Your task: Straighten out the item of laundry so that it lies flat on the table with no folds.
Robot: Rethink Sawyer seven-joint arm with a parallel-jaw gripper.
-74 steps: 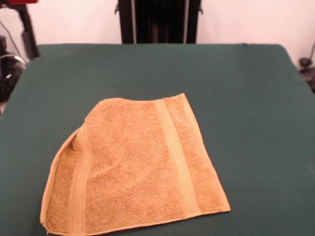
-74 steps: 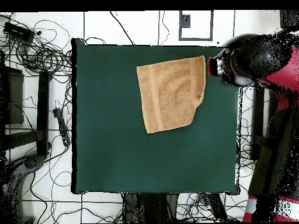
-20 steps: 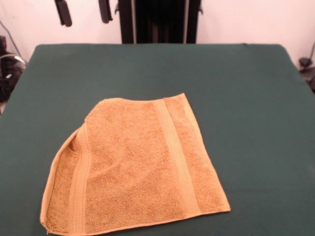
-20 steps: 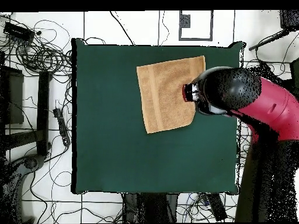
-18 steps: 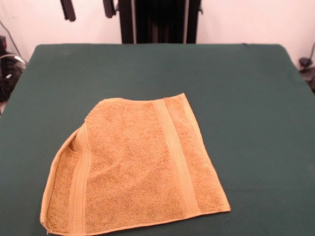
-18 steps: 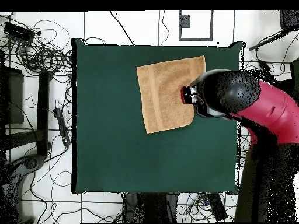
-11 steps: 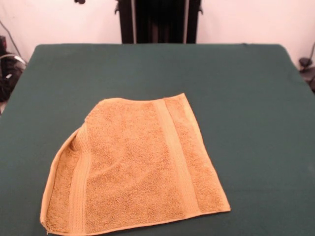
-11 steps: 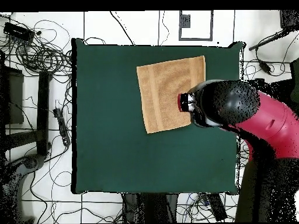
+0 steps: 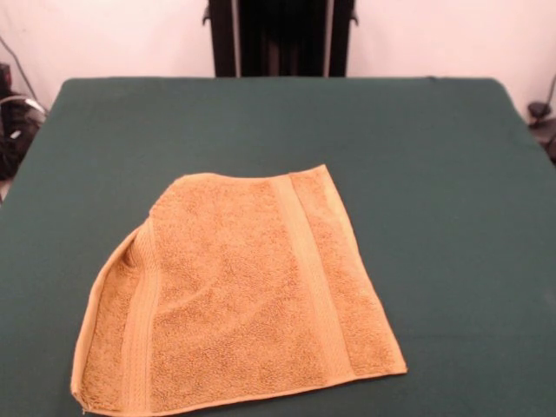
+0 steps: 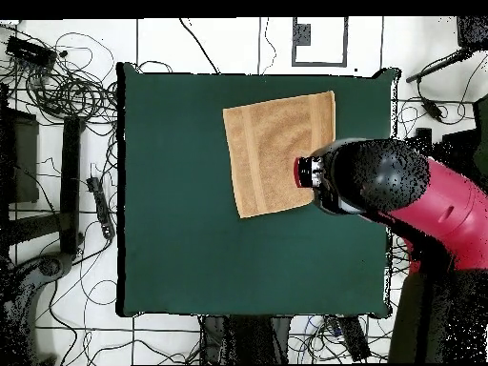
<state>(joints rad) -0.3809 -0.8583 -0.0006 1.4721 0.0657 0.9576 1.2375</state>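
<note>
In your front view the end effector does not show; only the black pedestal [image 9: 280, 36] stands behind the far edge of the surface [image 9: 434, 174]. The towel [image 9: 239, 300] lies on the near left part of the green cloth, reaching almost to the bottom edge. Its far left corner is turned under, so that side runs as a slanting fold. Two ribbed bands [image 9: 311, 282] cross it, one near each end.

In your overhead view the red and black arm [image 10: 419, 195] reaches in from the right, and its black head covers the towel's [image 10: 272, 152] lower right corner. The end effector [image 10: 303, 172] sits under that head, above the towel's right part; most of the cloth spreads up and to the left of it. You cannot tell from here whether its fingers are apart or together. Cables [image 10: 57, 86] lie on the floor around the surface [image 10: 191, 248].
</note>
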